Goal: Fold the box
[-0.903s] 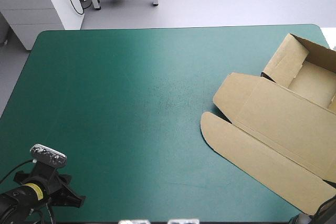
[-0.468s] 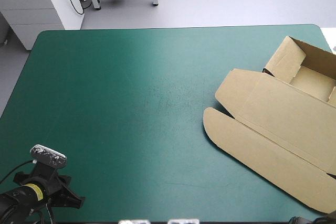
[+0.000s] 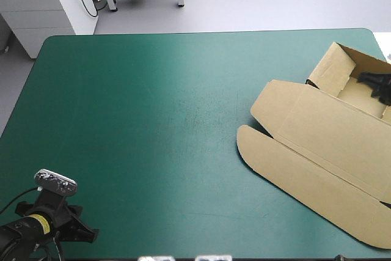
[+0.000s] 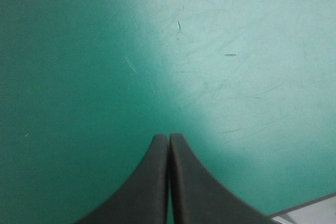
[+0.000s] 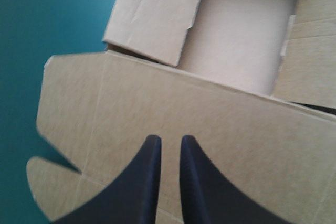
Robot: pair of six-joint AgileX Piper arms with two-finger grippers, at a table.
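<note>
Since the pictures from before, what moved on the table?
The right pincer has come in above the open tray of the box; earlier only a dark bit of that arm showed at the near right corner. The box slid slightly toward the far right. The left arm and the teal-green cover stayed as they were.

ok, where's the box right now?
High view: the box lies at the right edge of the table, tray end near the far right corner, lid flat toward the near edge. The right gripper hangs over it.
</note>
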